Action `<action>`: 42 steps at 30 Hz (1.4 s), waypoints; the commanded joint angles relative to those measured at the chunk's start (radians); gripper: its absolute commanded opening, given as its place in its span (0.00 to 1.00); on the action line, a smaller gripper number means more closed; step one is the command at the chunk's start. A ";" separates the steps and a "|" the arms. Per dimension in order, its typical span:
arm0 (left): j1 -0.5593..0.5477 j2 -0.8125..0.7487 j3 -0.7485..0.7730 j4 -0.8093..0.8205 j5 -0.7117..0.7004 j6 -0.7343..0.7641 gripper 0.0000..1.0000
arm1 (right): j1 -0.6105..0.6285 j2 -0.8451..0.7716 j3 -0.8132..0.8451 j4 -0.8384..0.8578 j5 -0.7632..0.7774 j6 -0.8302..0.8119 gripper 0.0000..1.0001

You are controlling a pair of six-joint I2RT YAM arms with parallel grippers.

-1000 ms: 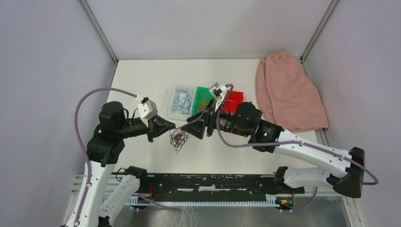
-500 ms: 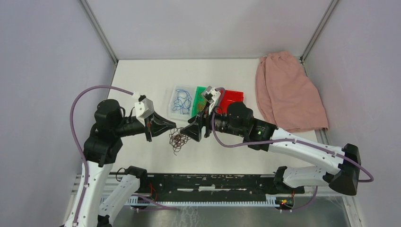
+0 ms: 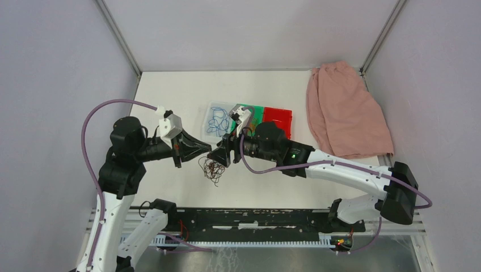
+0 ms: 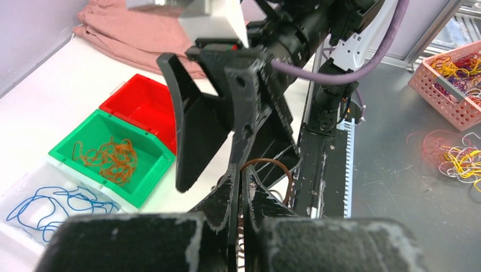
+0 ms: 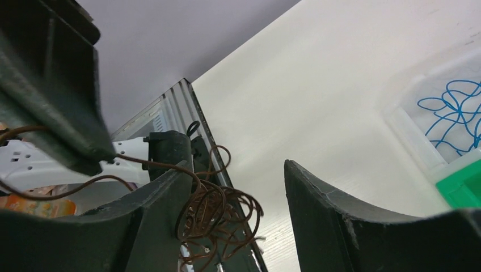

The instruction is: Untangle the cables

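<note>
Your left claw (image 3: pixel 211 151) is clamped on the brown cable tangle (image 3: pixel 212 169), mid-frame. Your right claw (image 3: pixel 222 154) stands apart beside it.

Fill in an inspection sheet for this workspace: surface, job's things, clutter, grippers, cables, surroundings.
Surface: white table, three bins near its middle.
Job's things: brown tangle between the two grippers; blue wires in the clear bin; orange wires in the green bin; red bin shows nothing inside.
Clutter: pink cloth at the far right.
Grippers: left gripper shut on the brown tangle; right gripper open beside it.
Cables: purple arm cables loop apart from the wires.
Surroundings: grey walls; pink basket of coloured wires off the table.
</note>
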State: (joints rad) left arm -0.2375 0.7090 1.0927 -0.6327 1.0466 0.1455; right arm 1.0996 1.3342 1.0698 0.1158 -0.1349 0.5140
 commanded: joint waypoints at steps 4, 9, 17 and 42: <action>0.000 0.010 0.038 0.135 0.065 -0.167 0.03 | 0.035 0.080 0.093 0.093 0.120 -0.041 0.65; 0.000 0.026 0.079 0.205 0.093 -0.265 0.03 | 0.039 0.135 0.050 0.139 0.162 -0.021 0.64; 0.000 0.072 0.222 0.228 0.103 -0.311 0.03 | 0.039 0.138 -0.138 0.251 0.252 0.041 0.64; 0.000 0.091 0.310 0.197 0.045 -0.267 0.03 | 0.039 -0.369 -0.267 0.059 0.125 -0.066 0.77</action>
State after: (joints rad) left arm -0.2375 0.8146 1.4193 -0.4324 1.0969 -0.1181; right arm 1.1370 1.0504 0.6861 0.2596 0.0830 0.5499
